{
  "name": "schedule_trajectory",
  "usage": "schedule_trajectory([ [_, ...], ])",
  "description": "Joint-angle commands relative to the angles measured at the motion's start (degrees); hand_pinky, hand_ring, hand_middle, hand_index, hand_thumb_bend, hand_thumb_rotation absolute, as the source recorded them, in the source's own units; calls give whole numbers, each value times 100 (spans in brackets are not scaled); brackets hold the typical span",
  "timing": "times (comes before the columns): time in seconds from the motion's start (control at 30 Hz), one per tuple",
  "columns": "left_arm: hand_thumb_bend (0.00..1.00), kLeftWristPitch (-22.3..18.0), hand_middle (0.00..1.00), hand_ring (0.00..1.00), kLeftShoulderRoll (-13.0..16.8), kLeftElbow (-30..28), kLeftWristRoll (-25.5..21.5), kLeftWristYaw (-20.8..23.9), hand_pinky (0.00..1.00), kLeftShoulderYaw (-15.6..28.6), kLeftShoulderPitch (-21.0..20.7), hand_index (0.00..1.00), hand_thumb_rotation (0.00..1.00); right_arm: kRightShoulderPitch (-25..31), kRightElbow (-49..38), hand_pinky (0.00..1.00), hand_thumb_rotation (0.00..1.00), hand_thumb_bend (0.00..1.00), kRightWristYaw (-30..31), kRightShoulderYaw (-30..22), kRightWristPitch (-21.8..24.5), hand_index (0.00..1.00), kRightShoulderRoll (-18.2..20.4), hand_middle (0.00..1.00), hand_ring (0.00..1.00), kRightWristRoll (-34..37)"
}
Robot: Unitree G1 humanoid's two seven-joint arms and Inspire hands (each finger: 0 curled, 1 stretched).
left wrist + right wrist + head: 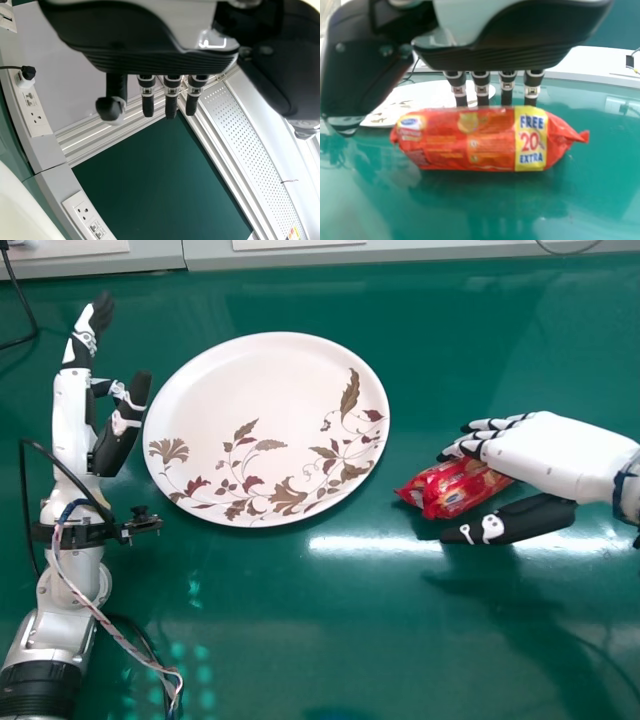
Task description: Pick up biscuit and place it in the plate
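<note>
The right hand point(545, 455) is open over the red biscuit packet point(455, 487), right of the plate point(260, 380). Light, slick-wrapped and probably crumbly inside, it wants a gentle pinch round its middle. The left hand point(72, 405), far left, is open.

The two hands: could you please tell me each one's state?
Left hand: open, beside the plate.
Right hand: open at the biscuit packet, not closed on it.

A biscuit packet point(455, 487) (red) lies beside the plate point(265, 430).
</note>
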Motion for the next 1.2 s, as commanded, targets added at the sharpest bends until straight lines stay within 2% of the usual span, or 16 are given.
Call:
schedule_trajectory([
  [0.0,100,47,100,100,-195,224,-62,-22,0,-9,567,100,96,-72,223,85,30,100,-155,166,-172,92,116,92,93,-79],
  [0.23,100,99,100,100,-203,162,-164,-98,0,51,645,100,96,-326,756,85,35,100,-349,564,-242,92,298,93,92,-261],
  [0.33,100,210,100,100,-227,44,-187,-127,0,75,692,100,96,-381,949,83,33,100,-571,677,-287,91,407,92,91,-439],
  [0.47,100,253,100,100,-234,-9,-131,-87,0,107,688,100,96,-445,1240,77,27,100,-1067,793,-492,87,534,88,86,-741],
  [0.53,100,252,100,100,-233,-32,-145,-107,0,110,687,100,97,-461,1438,69,16,99,-1574,831,-712,82,593,83,80,-1031],
  [0.57,100,257,100,100,-233,-36,-151,-114,0,112,686,100,97,-470,1510,64,6,92,-1763,850,-786,78,606,80,76,-1142],
  [0.6,100,268,100,100,-233,-46,-151,-116,0,115,687,100,97,-483,1616,63,3,90,-2032,866,-900,77,629,79,75,-1278],
  [0.63,100,280,100,100,-235,-58,-167,-126,0,119,690,100,97,-517,1778,59,2,79,-2451,896,-1088,73,662,75,71,-1485],
  [0.67,100,286,100,100,-237,-67,-184,-135,0,123,691,100,96,-553,1945,50,1,62,-2885,919,-1267,58,709,65,57,-1670],
  [0.73,100,258,100,100,-227,-56,-206,-154,0,128,685,100,96,-627,2228,39,0,54,-3555,974,-1508,48,783,56,48,-1934],
  [0.77,100,245,100,100,-218,-51,-207,-160,0,133,683,100,96,-666,2375,28,0,53,-3814,1001,-1599,48,824,51,45,-1989],
  [0.83,100,208,100,100,-198,-33,-218,-175,0,140,676,100,96,-749,2604,19,0,52,-4222,1056,-1746,48,875,48,44,-2089],
  [0.97,100,182,100,100,-175,-23,-237,-191,0,145,667,100,96,-877,2867,16,0,51,-4661,1140,-1945,47,916,47,45,-2165],
  [1.17,100,168,100,100,-184,-38,-305,-241,0,152,658,100,95,-988,2986,12,0,51,-4872,1199,-2042,48,906,47,45,-2218],
])
